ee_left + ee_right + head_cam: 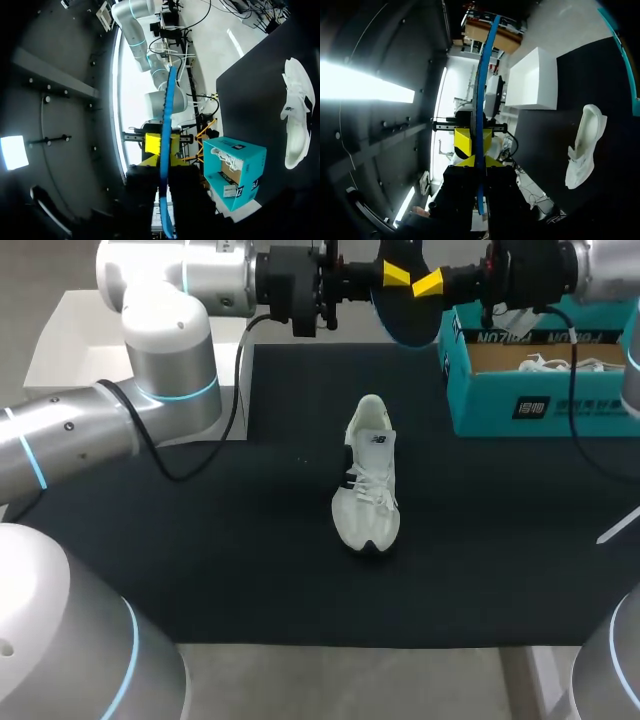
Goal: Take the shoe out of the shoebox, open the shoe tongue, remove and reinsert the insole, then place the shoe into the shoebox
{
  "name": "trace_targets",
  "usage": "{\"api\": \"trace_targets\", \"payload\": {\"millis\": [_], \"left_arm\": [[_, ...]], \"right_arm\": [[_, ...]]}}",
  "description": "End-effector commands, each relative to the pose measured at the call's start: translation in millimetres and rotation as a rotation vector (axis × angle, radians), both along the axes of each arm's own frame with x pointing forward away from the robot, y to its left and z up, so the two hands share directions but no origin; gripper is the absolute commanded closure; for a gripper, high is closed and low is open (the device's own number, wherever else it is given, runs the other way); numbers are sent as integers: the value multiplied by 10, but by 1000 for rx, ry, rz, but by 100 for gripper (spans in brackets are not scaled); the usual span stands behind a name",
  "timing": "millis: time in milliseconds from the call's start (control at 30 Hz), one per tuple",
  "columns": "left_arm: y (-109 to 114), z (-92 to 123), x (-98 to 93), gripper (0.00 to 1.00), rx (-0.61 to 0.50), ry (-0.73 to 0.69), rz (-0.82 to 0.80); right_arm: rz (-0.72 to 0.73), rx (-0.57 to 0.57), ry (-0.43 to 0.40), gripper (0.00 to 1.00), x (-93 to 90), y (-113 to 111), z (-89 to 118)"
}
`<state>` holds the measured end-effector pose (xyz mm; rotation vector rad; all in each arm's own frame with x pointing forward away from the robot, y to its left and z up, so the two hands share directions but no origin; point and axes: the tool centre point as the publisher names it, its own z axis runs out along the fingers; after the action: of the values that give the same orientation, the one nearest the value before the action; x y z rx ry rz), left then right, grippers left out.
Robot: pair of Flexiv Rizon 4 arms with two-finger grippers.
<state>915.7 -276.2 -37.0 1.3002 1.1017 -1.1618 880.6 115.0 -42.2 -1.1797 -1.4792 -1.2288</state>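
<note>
Blue insole (410, 322) is held above the black surface (250, 540), beside the teal shoebox (540, 405). 2 hands pinch it, the left hand (397, 275) and the right hand (428, 283). The white shoe (370, 480) lies mid-surface, apart from the box.

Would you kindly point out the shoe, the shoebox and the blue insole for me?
shoe (372, 485), head view, on its laces.
shoebox (490, 410), head view, on its teal front wall.
insole (405, 322), head view, on its blue lower part.
</note>
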Motion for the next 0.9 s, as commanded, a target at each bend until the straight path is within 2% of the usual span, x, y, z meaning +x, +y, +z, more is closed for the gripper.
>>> {"api": "trace_targets", "payload": {"millis": [33,267,400,500,700,900], "left_arm": [[40,-18,3,0,-4,7,-4],[365,-21,72,0,48,3,20],[656,-60,72,0,73,-9,12],[925,-142,-5,0,103,-18,-22],[1464,-357,-164,0,264,15,-49],[1848,-502,-283,0,352,37,-66]], "right_arm": [[-7,13,-24,100,5,9,-26],[-19,8,-70,100,26,-37,-19],[-29,2,-93,100,30,-77,-10],[-36,-2,-103,100,26,-126,-7],[-64,-4,-124,100,21,-220,5],[-79,-14,-155,100,30,-255,34]]}}
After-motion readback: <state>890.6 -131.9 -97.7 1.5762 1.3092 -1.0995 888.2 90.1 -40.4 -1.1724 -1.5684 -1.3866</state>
